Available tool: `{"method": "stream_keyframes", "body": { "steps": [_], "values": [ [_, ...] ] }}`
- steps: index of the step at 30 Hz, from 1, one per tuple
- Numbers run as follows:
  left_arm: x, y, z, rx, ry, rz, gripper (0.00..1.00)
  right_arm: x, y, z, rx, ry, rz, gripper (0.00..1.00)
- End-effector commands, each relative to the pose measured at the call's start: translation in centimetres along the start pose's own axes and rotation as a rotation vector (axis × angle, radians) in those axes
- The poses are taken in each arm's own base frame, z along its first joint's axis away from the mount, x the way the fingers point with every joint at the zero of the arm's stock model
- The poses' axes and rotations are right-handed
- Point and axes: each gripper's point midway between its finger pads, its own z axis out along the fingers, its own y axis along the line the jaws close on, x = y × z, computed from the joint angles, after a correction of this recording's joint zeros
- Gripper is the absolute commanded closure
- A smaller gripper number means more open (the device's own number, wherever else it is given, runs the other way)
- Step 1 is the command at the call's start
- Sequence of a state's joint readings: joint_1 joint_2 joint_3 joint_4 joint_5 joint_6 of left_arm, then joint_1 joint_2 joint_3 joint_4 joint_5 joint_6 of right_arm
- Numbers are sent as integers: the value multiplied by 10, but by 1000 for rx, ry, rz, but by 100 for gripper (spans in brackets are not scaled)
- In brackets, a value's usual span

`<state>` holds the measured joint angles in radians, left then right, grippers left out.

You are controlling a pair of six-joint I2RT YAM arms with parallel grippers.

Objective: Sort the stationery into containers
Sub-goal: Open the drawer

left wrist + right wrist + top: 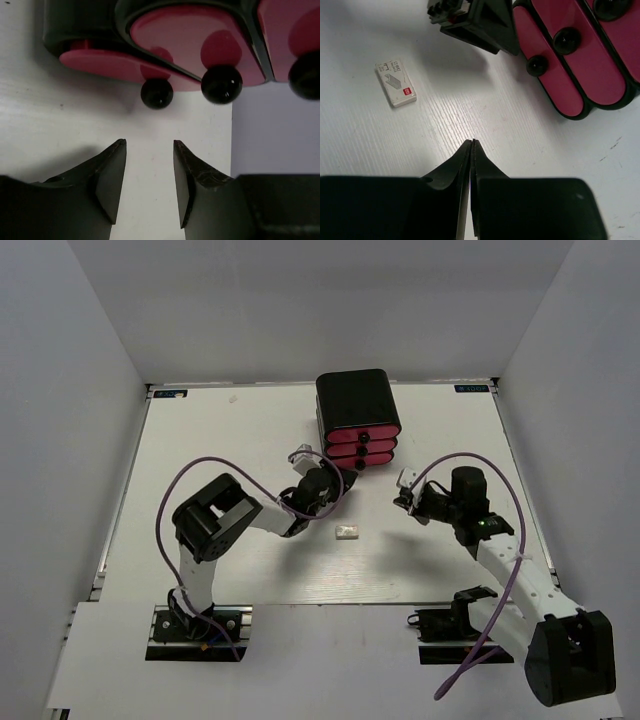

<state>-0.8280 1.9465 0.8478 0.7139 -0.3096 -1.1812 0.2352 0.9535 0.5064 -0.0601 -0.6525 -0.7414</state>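
The black cabinet (353,398) stands at the back middle with three stacked pink drawers (360,446), all looking shut. My left gripper (338,483) is open and empty just in front of them; its wrist view shows the jaws (150,145) a short way from the lowest drawer's black knob (156,93). My right gripper (402,496) is shut and empty to the right of the drawers, its tips (472,142) over bare table. A small white rectangular piece (346,532) with a printed label lies on the table; it also shows in the right wrist view (396,83). No coloured sticks are in view.
The white table (250,440) is walled by grey panels at the back and sides. The right wrist view shows the drawers (555,65) with their knobs and the left gripper's body (480,22) beside them. Purple cables loop over both arms.
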Motion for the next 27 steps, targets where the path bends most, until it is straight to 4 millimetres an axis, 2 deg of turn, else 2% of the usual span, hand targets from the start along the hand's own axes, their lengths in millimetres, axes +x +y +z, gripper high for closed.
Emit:
{"method": "stream_keyframes", "body": {
  "steps": [1, 2, 6, 7, 8, 9, 10, 12, 18, 19, 20, 21, 27],
  "values": [
    [-12, -22, 14, 30, -46, -100, 47, -2, -4, -4, 42, -17, 25, 93],
    [-16, -26, 20, 34, -47, -113, 47, 0, -3, -4, 44, -17, 25, 93],
    [-10, -15, 33, -7, -29, -111, 47, 2, -6, -7, 64, -16, 34, 93],
    [-10, -18, 38, -1, -30, -113, 47, 1, -5, -8, 63, -17, 31, 93],
    [-15, -19, 41, -11, -36, -114, 47, 2, -6, -8, 67, -18, 37, 93],
    [-11, -10, 43, -35, -28, -106, 47, 2, -6, -8, 69, -16, 39, 93],
    [-13, -16, 45, -29, -30, -117, 47, 3, -7, -9, 70, -16, 40, 93],
    [-10, -5, 50, -54, -20, -113, 47, 3, -8, -10, 75, -17, 37, 93],
    [-7, -3, 59, -60, -19, -132, 47, 4, -9, -12, 81, -21, 39, 93],
    [-3, 3, 60, -72, -15, -128, 47, 4, -10, -13, 84, -18, 38, 93],
    [-7, -8, 64, -50, -22, -135, 47, 6, -10, -13, 81, -15, 40, 93],
    [-4, -1, 65, -62, -18, -131, 47, 5, -9, -13, 79, -18, 41, 93],
    [-2, 0, 69, -59, -20, -154, 47, 9, -6, -15, 69, -10, 43, 91]
  ]
}}
